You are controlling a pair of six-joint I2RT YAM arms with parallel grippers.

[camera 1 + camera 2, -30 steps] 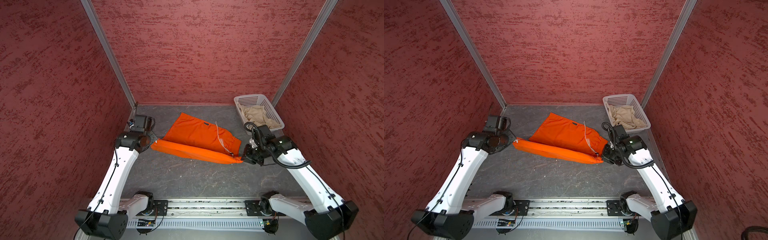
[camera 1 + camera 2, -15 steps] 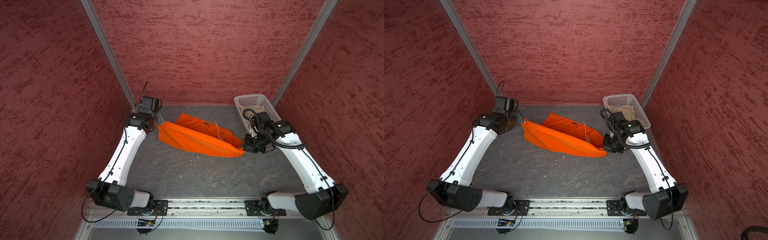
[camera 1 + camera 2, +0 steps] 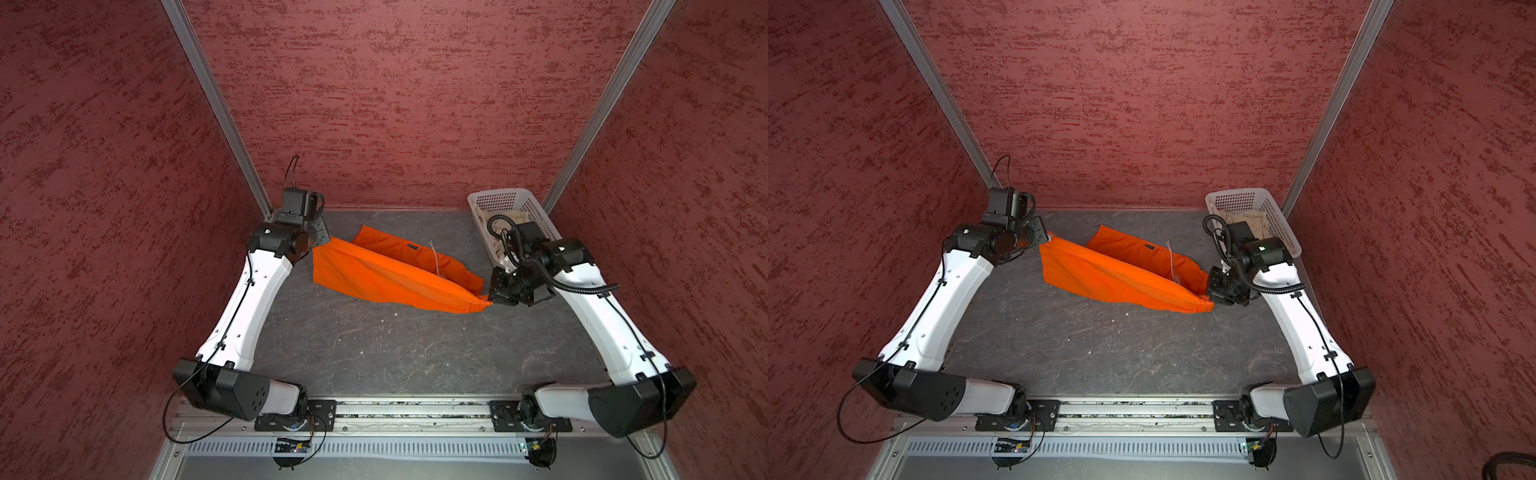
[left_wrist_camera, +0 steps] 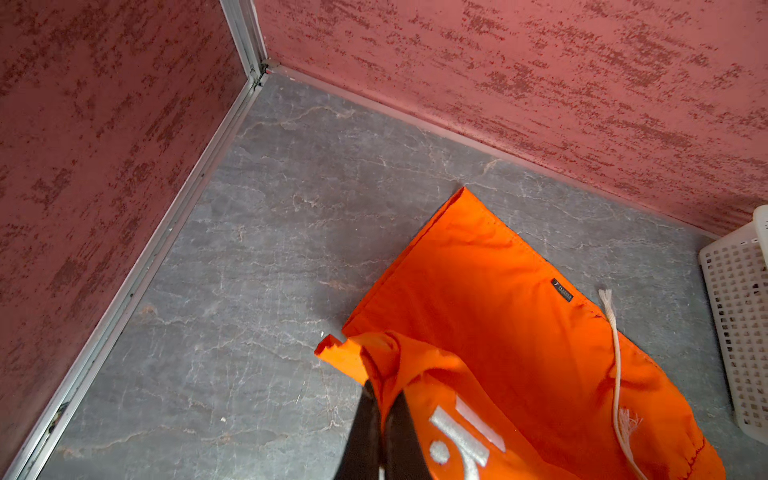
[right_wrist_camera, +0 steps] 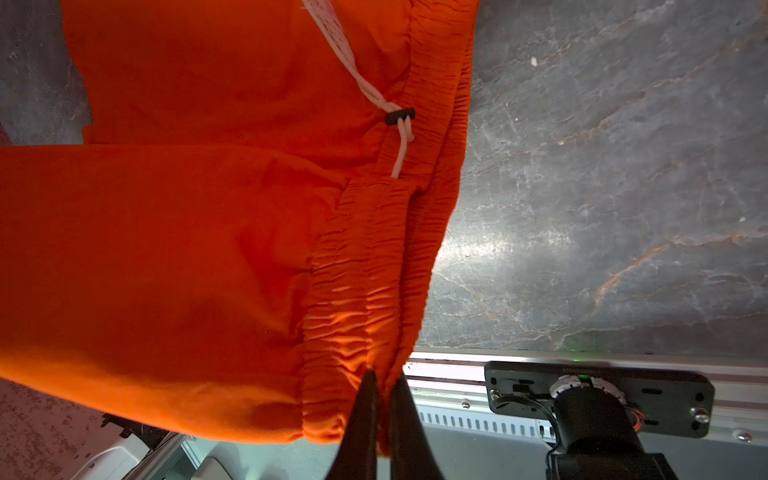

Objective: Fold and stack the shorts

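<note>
Right now your left fingers (image 4: 365,428) are pinched tight on a hem corner of the orange shorts (image 3: 386,276). Your right fingers (image 5: 362,415) are clamped on the gathered elastic waistband at the opposite end. Between them the thin, smooth woven cloth hangs in a long sagging fold over the grey, marble-veined surface (image 3: 374,353). The other half lies flat behind it, toward the back wall. You can see a white embroidered logo (image 4: 461,440) near the held hem, a small black label (image 4: 562,289), and a white braided drawstring (image 4: 616,357) with a frayed end. The beige shorts (image 3: 1246,220) sit crumpled in the white perforated plastic basket (image 3: 1237,195) in the far right corner.
</note>
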